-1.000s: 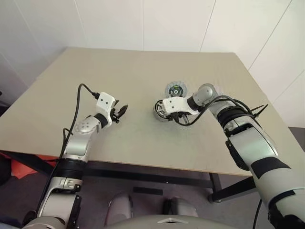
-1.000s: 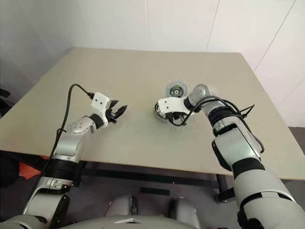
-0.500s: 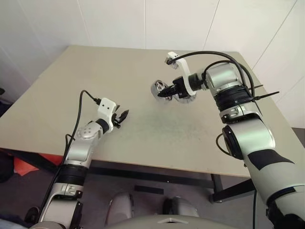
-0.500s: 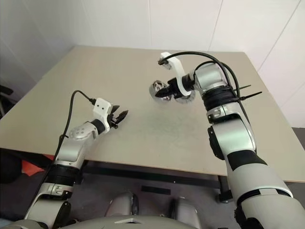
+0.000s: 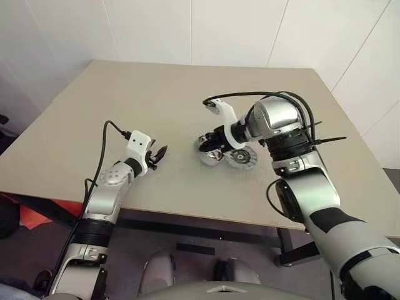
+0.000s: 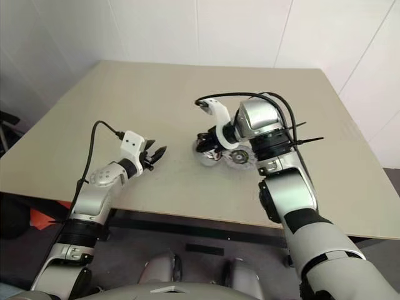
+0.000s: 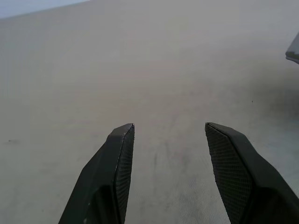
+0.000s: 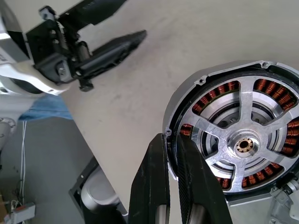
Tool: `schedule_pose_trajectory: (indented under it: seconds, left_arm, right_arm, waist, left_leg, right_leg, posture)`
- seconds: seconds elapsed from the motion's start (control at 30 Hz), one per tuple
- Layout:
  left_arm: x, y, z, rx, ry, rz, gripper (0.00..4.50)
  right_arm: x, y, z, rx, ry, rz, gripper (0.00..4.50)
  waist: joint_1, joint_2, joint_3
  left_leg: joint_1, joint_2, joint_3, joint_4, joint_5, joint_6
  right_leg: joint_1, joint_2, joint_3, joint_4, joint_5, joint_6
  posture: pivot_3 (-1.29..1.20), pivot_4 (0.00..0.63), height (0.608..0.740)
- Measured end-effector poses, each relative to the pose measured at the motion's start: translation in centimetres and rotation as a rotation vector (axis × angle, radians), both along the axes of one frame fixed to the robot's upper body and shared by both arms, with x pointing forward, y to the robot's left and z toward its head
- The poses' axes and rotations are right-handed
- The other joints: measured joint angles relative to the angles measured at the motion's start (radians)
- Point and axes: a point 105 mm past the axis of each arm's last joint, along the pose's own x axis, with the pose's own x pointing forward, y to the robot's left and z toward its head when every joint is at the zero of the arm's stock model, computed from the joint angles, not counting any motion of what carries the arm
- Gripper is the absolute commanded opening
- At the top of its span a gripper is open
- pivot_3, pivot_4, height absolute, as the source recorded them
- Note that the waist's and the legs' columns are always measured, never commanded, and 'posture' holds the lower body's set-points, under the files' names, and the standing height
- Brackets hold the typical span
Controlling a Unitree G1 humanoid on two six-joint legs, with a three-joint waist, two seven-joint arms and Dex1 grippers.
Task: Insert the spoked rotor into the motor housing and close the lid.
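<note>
The motor housing (image 8: 233, 140), clamped by the right gripper (image 8: 174, 154), has come nearer.

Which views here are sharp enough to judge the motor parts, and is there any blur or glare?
Right wrist view: motor housing crisp, copper windings distinct, mild sheen on the spoked rotor. Left eye view: even, soft light; the lid small with little detail. Left wrist view: the table hazy, and the left gripper fingers sharper.
</note>
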Motion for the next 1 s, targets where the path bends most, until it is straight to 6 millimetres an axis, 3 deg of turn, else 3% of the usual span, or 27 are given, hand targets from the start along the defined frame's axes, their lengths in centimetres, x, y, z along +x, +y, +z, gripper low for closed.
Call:
schedule_pose_trajectory:
  seconds: [0.2, 0.3, 0.57, 0.93, 1.0]
  left_arm:
    - [-0.1, 0.1, 0.0, 0.006, -0.001, 0.002, 2.54]
    - [-0.1, 0.1, 0.2, 0.007, -0.005, 0.001, 2.54]
    - [-0.1, 0.2, 0.1, 0.017, -0.003, 0.002, 2.54]
    - [-0.1, 0.4, 0.2, 0.032, -0.004, 0.002, 2.54]
    - [-0.1, 0.4, 0.2, 0.032, -0.004, 0.002, 2.54]
  right_arm:
    - [0.1, 2.1, -0.7, 0.003, -0.017, -0.003, 0.01]
    - [1.0, 2.3, -2.4, 0.001, -0.026, -0.041, 0.01]
    - [2.4, 2.8, -3.9, 0.020, -0.051, -0.082, 0.01]
    - [3.7, 2.4, -3.7, -0.018, -0.114, -0.106, 3.49]
    - [3.8, 2.0, -3.7, -0.027, -0.113, -0.111, 3.49]
  waist:
    - [0.001, 0.000, 0.000]
    - [0.001, 0.000, 0.000]
    - [0.001, 0.000, 0.000]
    - [0.001, 0.000, 0.000]
    - [0.001, 0.000, 0.000]
  left_leg:
    - [0.000, -0.001, -0.001, 0.000, 0.001, -0.001]
    - [0.003, -0.001, -0.001, 0.000, 0.001, -0.002]
    - [0.019, -0.002, -0.002, -0.002, 0.003, -0.005]
    - [0.028, -0.002, -0.002, -0.007, 0.003, -0.006]
    - [0.027, -0.002, -0.002, -0.007, 0.004, -0.006]
  right_leg:
    - [0.000, 0.000, 0.000, 0.000, 0.000, 0.000]
    - [0.004, 0.000, 0.000, 0.000, 0.000, 0.000]
    - [0.020, -0.001, 0.000, -0.001, -0.004, 0.009]
    - [0.028, -0.002, 0.000, -0.004, -0.003, 0.011]
    - [0.027, -0.002, 0.000, -0.004, -0.003, 0.010]
  posture:
    - [0.00, 0.000, 0.740]
    - [0.00, 0.000, 0.740]
    - [0.00, 0.000, 0.740]
    - [0.00, 0.000, 0.740]
    - [0.00, 0.000, 0.740]
